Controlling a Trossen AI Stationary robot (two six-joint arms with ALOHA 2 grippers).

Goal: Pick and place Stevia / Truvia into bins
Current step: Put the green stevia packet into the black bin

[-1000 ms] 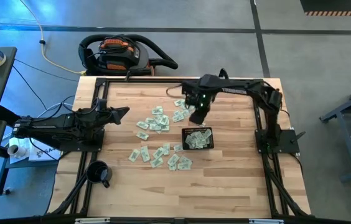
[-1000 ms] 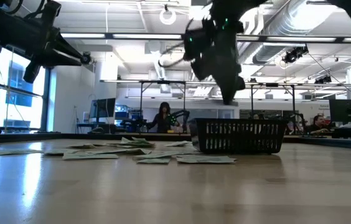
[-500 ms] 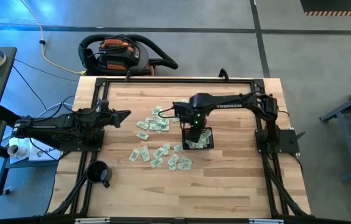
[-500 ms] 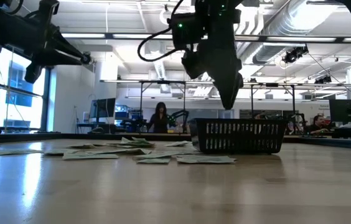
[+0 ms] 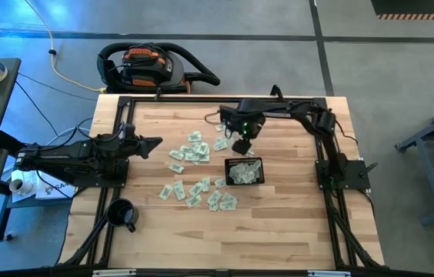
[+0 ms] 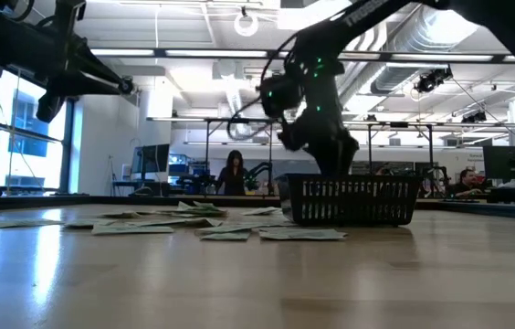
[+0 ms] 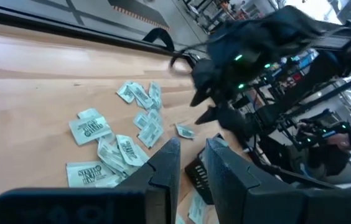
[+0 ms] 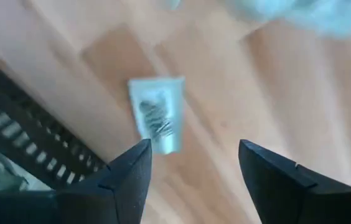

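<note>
Pale green and white Stevia / Truvia sachets [image 5: 194, 150] lie flat and scattered on the wooden table, with more nearer the front edge [image 5: 201, 192]. The black mesh bin [image 5: 245, 171] stands right of them with several sachets inside. My right gripper [image 5: 242, 146] points down, open, just past the bin's far wall. In its wrist view its fingers stand on either side of one sachet [image 8: 157, 115] lying on the wood, not touching it, with the bin's wall [image 8: 26, 155] beside. My left gripper [image 5: 151, 141] waits above the table's left side, narrowly open and holding nothing [image 7: 191, 165].
A round black mug [image 5: 122, 213] stands near the table's front left corner. A vacuum cleaner [image 5: 151, 65] lies on the floor beyond the far edge. In the low view, people sit at desks in the room behind the bin [image 6: 353, 201].
My right gripper swung toward the near edge over the bin, then back toward the far edge. It has sunk lower and now hangs just behind the bin's far wall. The sachets and the bin have stayed where they were.
</note>
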